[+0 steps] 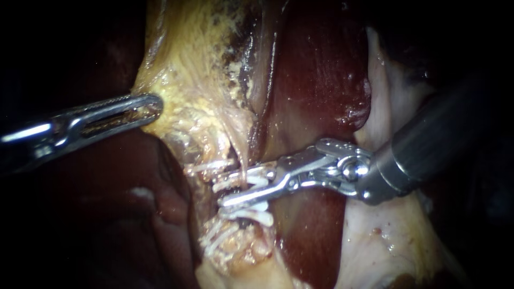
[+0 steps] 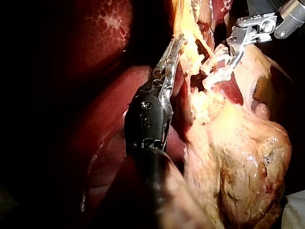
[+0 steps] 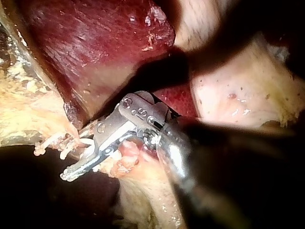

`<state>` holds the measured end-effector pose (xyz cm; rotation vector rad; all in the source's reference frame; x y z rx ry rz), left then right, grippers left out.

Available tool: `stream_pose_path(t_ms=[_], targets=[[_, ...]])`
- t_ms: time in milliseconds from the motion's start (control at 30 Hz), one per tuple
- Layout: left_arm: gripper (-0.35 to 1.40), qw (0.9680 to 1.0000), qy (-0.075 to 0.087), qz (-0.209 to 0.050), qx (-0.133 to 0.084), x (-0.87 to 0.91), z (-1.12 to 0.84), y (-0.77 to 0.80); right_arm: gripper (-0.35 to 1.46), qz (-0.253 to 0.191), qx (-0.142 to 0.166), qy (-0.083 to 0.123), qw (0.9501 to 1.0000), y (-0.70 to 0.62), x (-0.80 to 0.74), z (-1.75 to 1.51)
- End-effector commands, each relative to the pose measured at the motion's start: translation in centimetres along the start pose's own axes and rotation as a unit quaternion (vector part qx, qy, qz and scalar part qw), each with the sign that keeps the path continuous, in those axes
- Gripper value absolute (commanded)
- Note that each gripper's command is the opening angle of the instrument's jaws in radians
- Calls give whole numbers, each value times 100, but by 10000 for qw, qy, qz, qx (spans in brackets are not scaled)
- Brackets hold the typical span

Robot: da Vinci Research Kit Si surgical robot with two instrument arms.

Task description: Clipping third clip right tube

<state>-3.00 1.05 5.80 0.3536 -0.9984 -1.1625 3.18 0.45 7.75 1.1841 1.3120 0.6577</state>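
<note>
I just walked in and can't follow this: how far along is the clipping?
Done: white clips already sit across the tissue stalk, above and below the working spot. In hand: the right tool holds its jaws apart astride the tube, while the left tool grips the yellowish tissue. Left: closing those jaws. Whether they carry a clip, I cannot tell.

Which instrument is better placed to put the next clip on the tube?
Right. The open pincer of the right silver metal instrument straddles the pale tube beside white plastic clips; the left silver instrument holds yellow fatty tissue away from it.
</note>
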Motion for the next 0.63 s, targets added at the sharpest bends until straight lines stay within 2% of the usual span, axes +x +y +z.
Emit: stream_pose_path(t_ms=[33, 67, 100, 133, 333, 633], targets=[[-35, 10000, -2, 0, 0, 0, 0, 0, 11, 15, -1, 0, 10000, 1, 0, -1], [-35, 10000, -2, 0, 0, 0, 0, 0, 1, 46, -12, 9, 10000, 1, 0, -2], [-35, 10000, -2, 0, -1, 0, 0, 0, -23, 136, -37, 47, 9999, 1, 1, -5], [-35, 10000, -2, 0, -1, 0, 0, 0, -35, 198, -59, 64, 9998, 1, 1, -7], [-35, 10000, -2, 0, -1, 0, 0, 0, -35, 385, -284, -56, 9988, 2, 3, -19], [-35, 10000, -1, 0, 0, 0, 0, 0, -35, 410, -284, -58, 9987, 2, 2, -17]])
